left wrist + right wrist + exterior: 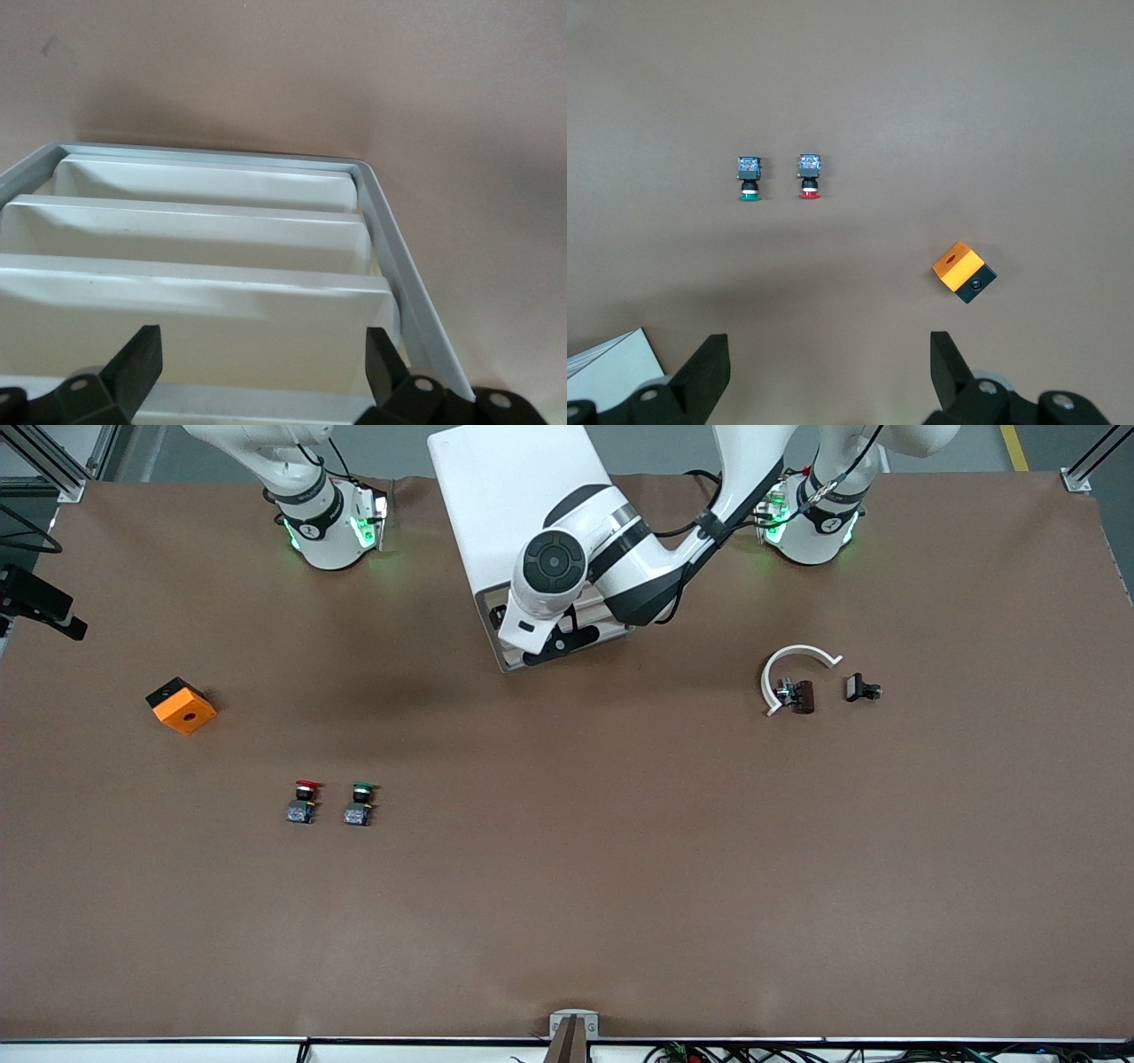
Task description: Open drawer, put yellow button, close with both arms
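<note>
A white boxy cabinet (523, 514) is seen at the robots' edge of the brown desk (567, 903), between the two arm bases. The left arm is stretched from its base to the cabinet's front, and the left gripper (542, 640) is held right at the cabinet's drawer fronts. In the left wrist view the left gripper (257, 363) is shown with its black fingers (137, 363) spread wide, nothing between them, on either side of a cream drawer front (195, 301). Two more alike fronts are stacked in that view. Which front is the uppermost drawer cannot be told for certain.

The right gripper (828, 367) is seen in the right wrist view and at the left edge of the front view, fingers wide apart and empty, held high above the desk. The right arm's base is caught in the front view.

A yellow-capped button is not found in any view. A small push button with red cap (304, 801) and another with green cap (360, 803) are set side by side, just apart, near the front camera. An orange and black block (181, 705) is placed toward the right arm's end. A white curved plastic piece (788, 669) and small dark parts (861, 688) are laid toward the left arm's end.
</note>
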Available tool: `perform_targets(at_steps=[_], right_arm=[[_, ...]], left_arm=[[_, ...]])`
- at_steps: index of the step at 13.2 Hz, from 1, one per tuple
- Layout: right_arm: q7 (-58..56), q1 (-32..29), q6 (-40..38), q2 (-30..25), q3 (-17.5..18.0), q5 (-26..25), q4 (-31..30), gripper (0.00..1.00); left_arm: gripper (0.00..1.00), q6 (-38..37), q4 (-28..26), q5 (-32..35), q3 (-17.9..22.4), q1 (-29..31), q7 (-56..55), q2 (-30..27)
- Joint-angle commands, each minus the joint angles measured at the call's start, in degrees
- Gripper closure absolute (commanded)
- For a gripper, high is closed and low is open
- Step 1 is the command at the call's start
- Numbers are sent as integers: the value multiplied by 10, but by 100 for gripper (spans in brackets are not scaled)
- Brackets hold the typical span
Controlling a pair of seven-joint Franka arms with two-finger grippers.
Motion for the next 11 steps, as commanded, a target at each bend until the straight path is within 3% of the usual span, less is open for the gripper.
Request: perform_targets(at_steps=[1, 6, 11], right_arm=[[-8, 9, 8, -14, -8, -2, -18, 0], [0, 7, 8, -12, -8, -17, -20, 0], [0, 7, 14, -12, -8, -24, -24, 0]], left_arm=[[0, 4, 3, -41, -15, 2, -16, 5], [0, 2, 17, -39, -7, 13, -14, 5], [0, -9, 55, 23, -3, 132, -10, -21]])
